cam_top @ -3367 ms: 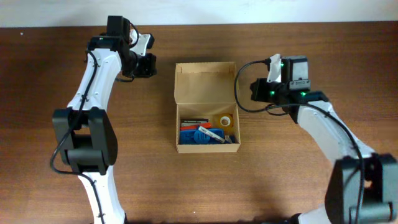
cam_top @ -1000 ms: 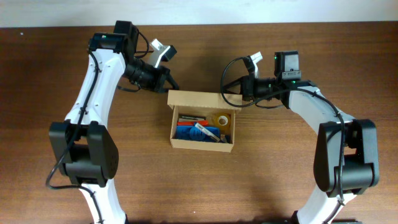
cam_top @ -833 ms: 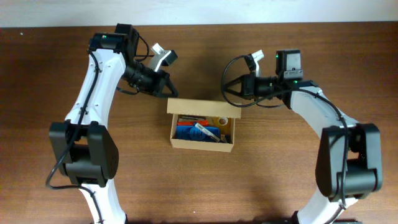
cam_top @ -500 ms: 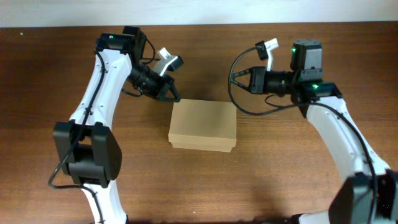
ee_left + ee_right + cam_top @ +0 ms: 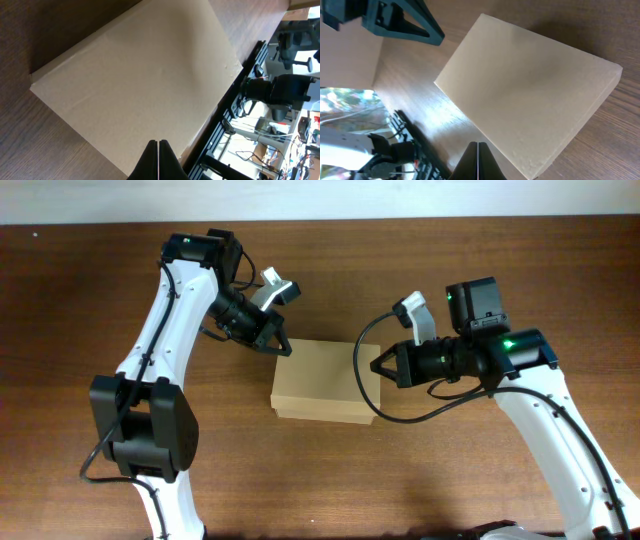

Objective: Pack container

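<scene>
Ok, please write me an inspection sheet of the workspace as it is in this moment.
Surface: brown wooden table.
Job's things: the container, tan cardboard, lid down, contents hidden.
Clutter: nothing seen.
Pincers: left pincer shut, at the container's far left corner; right pincer shut, at its right edge; both hold nothing.
Cables: black cable loops from the right arm over the container's right edge.
Surroundings: white wall behind the table.

I see the container on the table, left jaws at its far-left corner (right jaws just right).
</scene>
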Controlling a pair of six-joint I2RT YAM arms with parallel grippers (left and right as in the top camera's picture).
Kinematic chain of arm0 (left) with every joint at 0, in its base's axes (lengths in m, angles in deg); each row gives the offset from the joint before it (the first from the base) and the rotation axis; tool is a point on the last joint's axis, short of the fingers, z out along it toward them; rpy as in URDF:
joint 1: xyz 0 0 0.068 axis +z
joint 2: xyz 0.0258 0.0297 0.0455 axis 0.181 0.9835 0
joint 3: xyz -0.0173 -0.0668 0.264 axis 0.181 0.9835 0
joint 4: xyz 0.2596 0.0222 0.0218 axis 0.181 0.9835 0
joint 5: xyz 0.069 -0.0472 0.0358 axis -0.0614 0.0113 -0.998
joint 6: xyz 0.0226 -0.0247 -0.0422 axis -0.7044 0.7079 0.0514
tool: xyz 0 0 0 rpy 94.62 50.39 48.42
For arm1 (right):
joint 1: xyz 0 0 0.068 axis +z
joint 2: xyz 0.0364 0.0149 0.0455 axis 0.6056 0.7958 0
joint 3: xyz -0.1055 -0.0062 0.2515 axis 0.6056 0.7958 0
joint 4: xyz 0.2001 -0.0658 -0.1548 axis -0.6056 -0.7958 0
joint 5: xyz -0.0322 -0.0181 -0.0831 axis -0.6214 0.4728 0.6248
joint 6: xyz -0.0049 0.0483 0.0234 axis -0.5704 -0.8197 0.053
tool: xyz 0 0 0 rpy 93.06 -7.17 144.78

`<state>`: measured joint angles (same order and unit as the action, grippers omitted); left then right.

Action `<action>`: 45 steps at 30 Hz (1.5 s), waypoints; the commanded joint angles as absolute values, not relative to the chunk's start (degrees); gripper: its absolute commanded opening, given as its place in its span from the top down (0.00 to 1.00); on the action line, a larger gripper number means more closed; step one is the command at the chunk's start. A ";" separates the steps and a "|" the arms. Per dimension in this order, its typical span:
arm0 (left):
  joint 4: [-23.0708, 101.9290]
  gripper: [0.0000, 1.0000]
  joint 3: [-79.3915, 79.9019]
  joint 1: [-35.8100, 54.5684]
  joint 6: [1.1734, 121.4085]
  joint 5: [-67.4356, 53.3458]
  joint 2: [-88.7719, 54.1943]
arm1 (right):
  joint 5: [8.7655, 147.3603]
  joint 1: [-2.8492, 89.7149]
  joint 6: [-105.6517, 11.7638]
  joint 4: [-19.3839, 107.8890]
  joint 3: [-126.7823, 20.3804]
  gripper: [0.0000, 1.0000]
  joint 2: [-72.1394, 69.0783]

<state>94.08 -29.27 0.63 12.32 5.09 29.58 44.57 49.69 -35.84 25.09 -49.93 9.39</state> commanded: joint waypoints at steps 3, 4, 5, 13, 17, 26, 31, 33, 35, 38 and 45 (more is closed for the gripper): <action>94.41 0.98 -27.57 0.06 9.74 4.91 27.79 | 50.82 50.83 -32.76 23.04 -48.88 0.96 8.36; 94.19 0.98 -26.30 -0.07 9.72 4.91 27.79 | 50.82 50.81 -32.15 23.46 -47.68 0.96 8.36; 93.73 0.98 -24.77 -0.21 9.74 4.93 27.79 | 50.84 50.81 -32.12 23.98 -46.57 0.96 8.36; 90.32 0.98 -16.36 -1.80 9.74 4.91 27.79 | 50.75 50.83 -32.17 32.79 -36.62 0.96 8.53; 88.66 0.98 -14.15 -1.80 9.74 4.50 27.79 | 49.68 50.85 -32.39 37.75 -32.38 0.96 8.73; 87.22 0.98 -12.05 -1.80 9.79 4.56 27.79 | 55.21 56.03 -33.70 41.68 -29.37 0.96 11.62; 86.91 0.98 -12.05 -1.80 9.79 4.93 27.79 | 55.41 56.06 -33.68 41.92 -29.37 0.96 15.38; 86.65 0.98 -12.05 -1.80 9.79 4.95 27.79 | 56.76 56.08 -33.68 41.86 -29.37 0.96 16.03; 86.61 0.98 -12.05 -1.80 9.79 4.98 27.79 | 58.53 56.06 -33.68 41.31 -29.37 0.96 16.21; 86.35 0.98 -12.05 -1.80 9.81 6.62 26.61 | 58.10 56.01 -33.94 40.50 -30.98 0.96 15.09; 82.72 0.98 -12.05 -1.80 15.58 -1.76 3.09 | 68.54 56.01 -35.23 32.66 -38.24 0.96 -3.36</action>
<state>83.15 -11.79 -1.69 13.94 0.43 8.38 63.21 55.79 -34.64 33.58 -36.84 0.75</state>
